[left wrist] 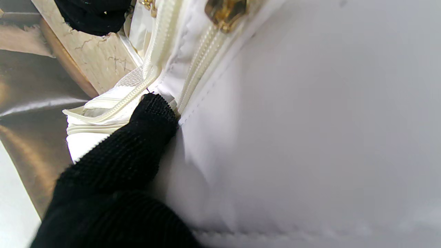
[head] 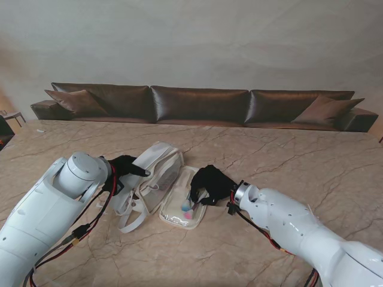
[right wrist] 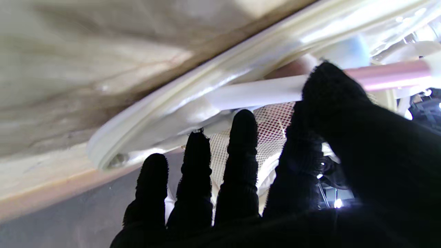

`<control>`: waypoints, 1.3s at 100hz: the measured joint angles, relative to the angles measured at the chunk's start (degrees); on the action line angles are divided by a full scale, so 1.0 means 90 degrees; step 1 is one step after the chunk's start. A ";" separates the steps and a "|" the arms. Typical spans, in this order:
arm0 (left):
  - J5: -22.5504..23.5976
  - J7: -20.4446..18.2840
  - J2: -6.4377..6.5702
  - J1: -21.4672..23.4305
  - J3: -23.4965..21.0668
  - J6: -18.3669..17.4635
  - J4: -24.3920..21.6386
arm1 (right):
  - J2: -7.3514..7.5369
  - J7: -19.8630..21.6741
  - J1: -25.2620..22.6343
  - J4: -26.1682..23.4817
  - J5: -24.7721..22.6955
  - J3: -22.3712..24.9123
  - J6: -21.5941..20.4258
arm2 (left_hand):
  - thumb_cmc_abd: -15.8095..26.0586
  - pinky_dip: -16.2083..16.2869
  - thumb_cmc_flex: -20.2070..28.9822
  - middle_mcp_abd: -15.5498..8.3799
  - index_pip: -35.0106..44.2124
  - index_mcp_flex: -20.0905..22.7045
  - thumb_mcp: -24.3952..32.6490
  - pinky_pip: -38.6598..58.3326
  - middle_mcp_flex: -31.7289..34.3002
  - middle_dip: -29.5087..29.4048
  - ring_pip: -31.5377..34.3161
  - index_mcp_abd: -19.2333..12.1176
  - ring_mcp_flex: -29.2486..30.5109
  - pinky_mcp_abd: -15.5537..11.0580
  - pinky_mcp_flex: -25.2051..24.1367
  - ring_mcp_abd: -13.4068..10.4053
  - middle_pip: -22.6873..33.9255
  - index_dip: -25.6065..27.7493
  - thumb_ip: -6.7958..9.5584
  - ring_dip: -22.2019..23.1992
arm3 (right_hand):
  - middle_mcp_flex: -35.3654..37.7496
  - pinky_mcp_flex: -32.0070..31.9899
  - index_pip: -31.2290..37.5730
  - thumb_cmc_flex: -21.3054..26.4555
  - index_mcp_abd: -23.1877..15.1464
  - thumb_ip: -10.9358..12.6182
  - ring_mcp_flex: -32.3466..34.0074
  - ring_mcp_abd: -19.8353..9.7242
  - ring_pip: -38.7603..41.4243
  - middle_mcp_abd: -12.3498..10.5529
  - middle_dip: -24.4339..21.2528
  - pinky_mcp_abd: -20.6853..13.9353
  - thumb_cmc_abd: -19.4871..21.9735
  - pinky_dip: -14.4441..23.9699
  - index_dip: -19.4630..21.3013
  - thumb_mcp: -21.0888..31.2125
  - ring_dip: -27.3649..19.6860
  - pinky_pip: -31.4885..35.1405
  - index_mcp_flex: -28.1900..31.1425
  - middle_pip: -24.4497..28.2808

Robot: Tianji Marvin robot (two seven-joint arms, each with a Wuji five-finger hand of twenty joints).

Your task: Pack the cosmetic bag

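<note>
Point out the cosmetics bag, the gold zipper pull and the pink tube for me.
cosmetics bag (head: 160, 170): stand view, white upright flap.
gold zipper pull (left wrist: 225, 12): left wrist view, its metal body.
pink tube (right wrist: 389, 75): right wrist view, mid-barrel.

Polished, veined marble-look tabletop (head: 287, 149). Smooth white leather-like cosmetics bag (head: 157, 173) with cream zipper teeth (left wrist: 144, 75), glossy gold metal pull (left wrist: 225, 12) and white mesh lining (right wrist: 272, 127). Black knitted cloth over left hand (head: 124, 166) and right hand (head: 212, 182). Brown, sheeny leather sofa (head: 200, 104) beyond.

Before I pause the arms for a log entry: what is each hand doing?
Left hand: fingers pressed on the white cosmetics bag; grip cannot be told.
Right hand: over the open half, fingers at a pink-and-white tube; hold unclear.
</note>
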 measured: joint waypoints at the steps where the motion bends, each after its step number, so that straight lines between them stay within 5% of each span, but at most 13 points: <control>1: 0.0000 -0.0001 0.0000 0.0000 0.0000 -0.0002 -0.0001 | 0.0015 -0.0017 0.0000 -0.0034 -0.0027 -0.0010 0.0037 | 0.0000 0.0000 0.0000 0.0000 0.0000 0.0000 0.0000 0.0000 0.0000 0.0000 0.0000 0.0000 0.0000 0.0000 0.0000 0.0000 0.0000 0.0000 0.0000 0.0000 | 0.0000 0.0000 0.0000 0.0000 0.0000 0.0000 0.0000 0.0000 0.0000 0.0000 0.0000 0.0000 0.0000 0.0000 0.0000 0.0000 0.0000 0.0000 0.0000 0.0000; 34: 0.0000 -0.0014 0.0004 0.0025 -0.0023 -0.0054 -0.0016 | 0.0281 -0.0355 0.0194 -0.0364 -0.0712 -0.0380 0.0598 | 0.0000 0.0000 0.0000 0.0000 0.0000 0.0000 0.0000 -0.0001 0.0000 0.0000 -0.0002 0.0000 0.0000 0.0000 -0.0001 0.0000 -0.0001 0.0000 0.0000 0.0000 | 0.0004 0.0001 -0.0065 0.0000 -0.0125 0.0000 0.0010 0.0000 0.0001 0.0000 0.0000 0.0008 -0.0033 0.0001 -0.0069 -0.0004 0.0000 0.0004 0.0009 0.0000; 63: -0.0009 -0.0030 0.0012 0.0050 -0.0023 -0.0089 -0.0036 | 0.0426 -0.0788 0.0373 -0.0541 -0.1185 -0.0726 0.1397 | 0.0000 0.0001 0.0000 0.0000 0.0000 -0.0005 0.0000 -0.0001 -0.0002 0.0000 -0.0002 0.0000 0.0000 0.0000 -0.0001 0.0000 -0.0004 0.0033 0.0000 0.0000 | 0.0176 0.0004 0.0083 0.0003 -0.0435 -0.0064 0.0255 0.0000 0.0013 -0.0024 0.0018 0.0054 -0.0329 0.0001 -0.1042 -0.0194 0.0000 0.0183 0.0248 0.0011; 88: -0.0021 -0.0022 0.0015 0.0110 -0.0040 -0.0146 -0.0090 | 0.0407 -0.1122 0.0529 -0.0498 -0.1340 -0.1269 0.2192 | 0.0000 0.0002 0.0000 0.0000 0.0000 -0.0006 0.0000 -0.0001 -0.0003 0.0005 -0.0002 0.0000 0.0000 0.0000 -0.0003 0.0000 -0.0005 0.0044 0.0000 0.0000 | 0.0179 0.0005 0.0166 -0.0015 -0.0597 -0.0066 0.0260 0.0000 0.0013 -0.0040 0.0108 0.0074 -0.0329 -0.0006 -0.1198 -0.0283 0.0000 0.0210 0.0248 0.0035; 130: -0.0050 -0.0019 0.0026 0.0197 -0.0046 -0.0220 -0.0171 | 0.0341 -0.1095 0.0339 -0.0721 -0.1383 -0.1081 0.3188 | 0.0000 0.0003 0.0000 0.0000 0.0000 -0.0008 -0.0043 -0.0001 -0.0004 0.0012 -0.0002 0.0000 0.0000 0.0000 -0.0014 0.0000 -0.0006 0.0059 0.0001 0.0000 | 0.0174 0.0004 0.0342 0.0002 -0.0693 -0.0061 0.0233 0.0000 0.0071 0.0078 0.0220 0.0207 -0.0329 -0.0013 -0.1270 -0.0323 0.0053 0.0151 0.0149 0.0110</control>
